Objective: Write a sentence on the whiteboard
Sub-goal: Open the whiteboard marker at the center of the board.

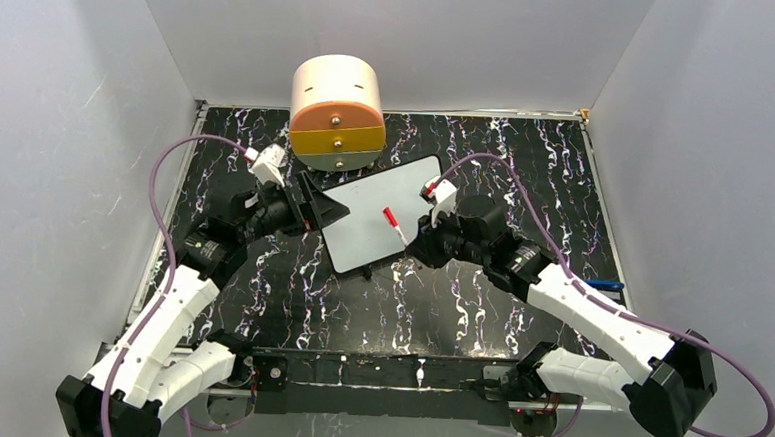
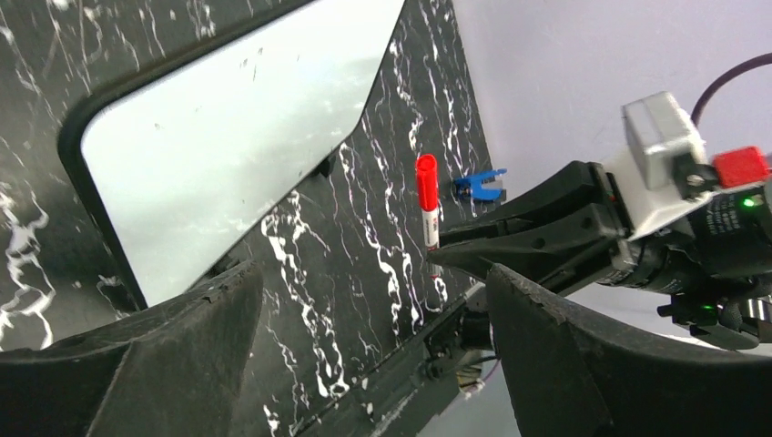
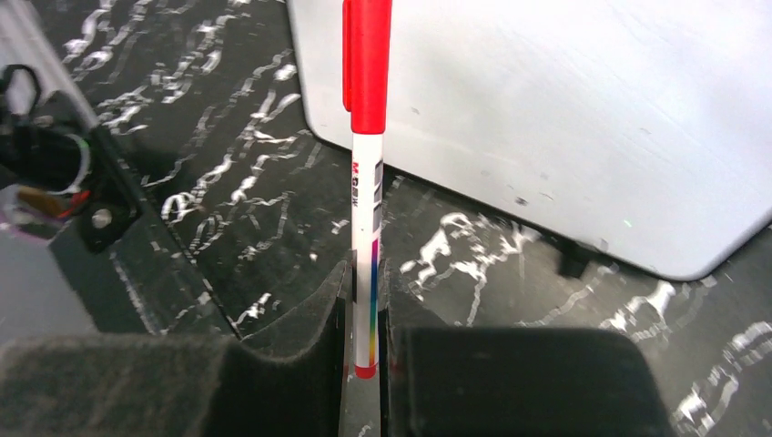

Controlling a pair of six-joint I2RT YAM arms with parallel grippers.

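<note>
Where a black white-veined desk lies between grey walls, whiteboard at centre, left fingers spread wide beside it, right fingers pinching a red-capped marker.

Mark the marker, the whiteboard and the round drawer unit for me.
marker (image 3: 367, 209): right wrist view, on the white barrel below the red cap.
whiteboard (image 1: 363, 227): top view, on its bare white face.
round drawer unit (image 1: 336, 81): top view, on its pale curved top.

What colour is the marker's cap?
Red cap on a white marker barrel; the right wrist view shows it best.
</note>
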